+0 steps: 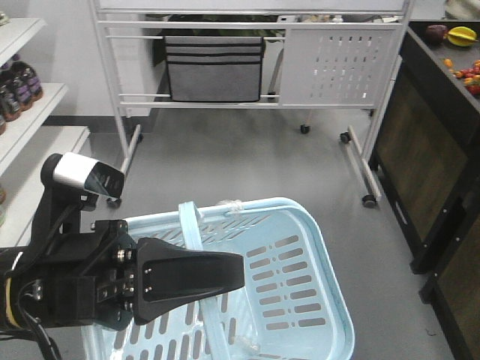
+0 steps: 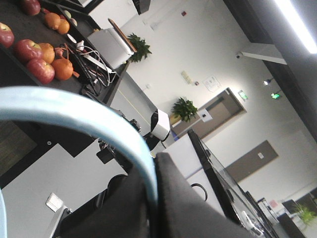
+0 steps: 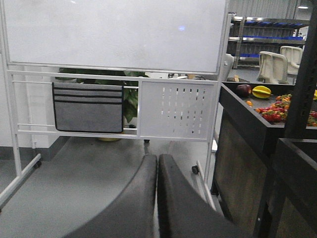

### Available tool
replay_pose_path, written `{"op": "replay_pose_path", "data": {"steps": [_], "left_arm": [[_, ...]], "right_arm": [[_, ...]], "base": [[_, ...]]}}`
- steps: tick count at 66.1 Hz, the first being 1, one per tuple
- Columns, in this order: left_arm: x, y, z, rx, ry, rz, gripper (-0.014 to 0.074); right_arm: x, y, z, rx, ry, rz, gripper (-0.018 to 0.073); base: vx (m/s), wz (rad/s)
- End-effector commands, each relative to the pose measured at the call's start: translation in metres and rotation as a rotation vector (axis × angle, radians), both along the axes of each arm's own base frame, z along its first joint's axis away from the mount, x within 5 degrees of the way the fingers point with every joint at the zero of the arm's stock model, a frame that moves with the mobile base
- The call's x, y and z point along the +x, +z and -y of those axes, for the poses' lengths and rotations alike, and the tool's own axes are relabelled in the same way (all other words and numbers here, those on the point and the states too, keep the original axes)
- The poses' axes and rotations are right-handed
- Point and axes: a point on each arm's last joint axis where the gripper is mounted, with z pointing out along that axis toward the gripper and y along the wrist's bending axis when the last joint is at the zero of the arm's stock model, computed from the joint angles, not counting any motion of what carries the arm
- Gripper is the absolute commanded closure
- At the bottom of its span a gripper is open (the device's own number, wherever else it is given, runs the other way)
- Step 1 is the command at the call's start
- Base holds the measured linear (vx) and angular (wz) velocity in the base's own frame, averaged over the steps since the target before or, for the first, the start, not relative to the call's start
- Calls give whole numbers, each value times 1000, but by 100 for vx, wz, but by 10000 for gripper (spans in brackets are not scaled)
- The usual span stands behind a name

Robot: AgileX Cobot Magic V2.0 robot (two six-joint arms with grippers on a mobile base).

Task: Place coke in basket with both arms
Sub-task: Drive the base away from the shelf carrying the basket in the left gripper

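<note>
Grey floor (image 1: 247, 165) below a whiteboard stand (image 1: 341, 67). Front view: left gripper (image 1: 229, 274) lies across the handle (image 1: 189, 217) of the basket (image 1: 289, 292). Left wrist view: its fingers (image 2: 188, 198) pinch that handle. Right wrist view: right gripper (image 3: 157, 161) pressed together, empty, facing the stand. Dark bottles stand on the white shelf at the left edge, but no coke can be made out for sure, so its bearing cannot be told; the free right arm is the likelier picker.
</note>
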Motion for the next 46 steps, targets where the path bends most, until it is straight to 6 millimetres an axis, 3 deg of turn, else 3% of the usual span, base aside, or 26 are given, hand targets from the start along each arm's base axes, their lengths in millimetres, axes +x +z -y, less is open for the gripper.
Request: {"op": "replay_pose_path", "data": {"steps": [1, 46], "left_arm": [[-16, 27, -4, -201, -139, 58, 603], [-16, 27, -4, -201, -139, 58, 603]], "right_arm": [[-1, 4, -1, -13, 7, 77, 564], [-1, 4, -1, -13, 7, 77, 564]], "base": [[15, -27], [16, -23]]}}
